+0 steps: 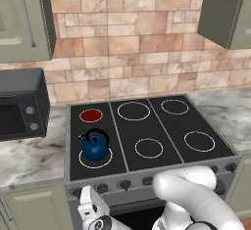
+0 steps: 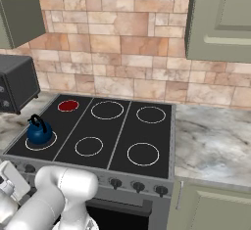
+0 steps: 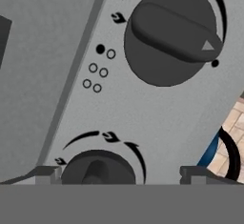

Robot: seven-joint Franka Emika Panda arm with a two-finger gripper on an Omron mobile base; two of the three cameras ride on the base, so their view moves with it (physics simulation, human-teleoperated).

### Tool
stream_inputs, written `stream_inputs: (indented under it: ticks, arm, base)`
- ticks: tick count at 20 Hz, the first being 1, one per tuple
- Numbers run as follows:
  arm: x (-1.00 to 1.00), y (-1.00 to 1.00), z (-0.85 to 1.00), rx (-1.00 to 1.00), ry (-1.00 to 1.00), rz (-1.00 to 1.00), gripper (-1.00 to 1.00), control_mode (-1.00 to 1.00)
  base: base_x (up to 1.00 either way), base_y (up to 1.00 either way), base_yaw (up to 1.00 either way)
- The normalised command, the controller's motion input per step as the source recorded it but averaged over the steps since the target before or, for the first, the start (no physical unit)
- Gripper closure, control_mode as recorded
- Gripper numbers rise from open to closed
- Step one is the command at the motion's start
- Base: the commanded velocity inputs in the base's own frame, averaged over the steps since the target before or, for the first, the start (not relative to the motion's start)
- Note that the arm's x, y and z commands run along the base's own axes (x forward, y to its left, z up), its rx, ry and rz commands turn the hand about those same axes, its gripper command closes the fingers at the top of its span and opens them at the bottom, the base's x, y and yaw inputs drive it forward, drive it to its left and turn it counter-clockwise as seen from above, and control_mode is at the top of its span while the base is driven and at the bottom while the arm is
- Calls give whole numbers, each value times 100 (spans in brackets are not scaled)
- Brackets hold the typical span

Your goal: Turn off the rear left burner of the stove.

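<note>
Kettle [image 1: 95,146] on stove's [image 1: 166,126] front-left ring

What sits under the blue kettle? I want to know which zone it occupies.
The blue kettle stands on the stove's front left ringed zone; the ring's middle is covered. The rear left burner glows red behind.

The stove [image 1: 147,126] sits in the tabletop [image 1: 29,158] against the back wall, with the microwave [image 1: 22,104] on the tabletop to its left. The rear left burner [image 1: 91,115] lies at the cooktop's back left corner, and the kettle [image 1: 95,146] stands on the zone just before it. My claw [image 3: 116,173] is low at the stove's front, close before a knob [image 3: 171,35], with a second knob [image 3: 97,168] between its fingertips.
</note>
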Motion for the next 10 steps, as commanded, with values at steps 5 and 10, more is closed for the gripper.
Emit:
stream_inputs:
  ticks: [5, 10]
  arm:
    - [0, -13, -32, 0, 0, 0, -100, -100]
    - [0, -22, -34, 0, -1, 0, -100, -100]
  base:
    - [0, 0, 0]
    - [0, 0, 0]
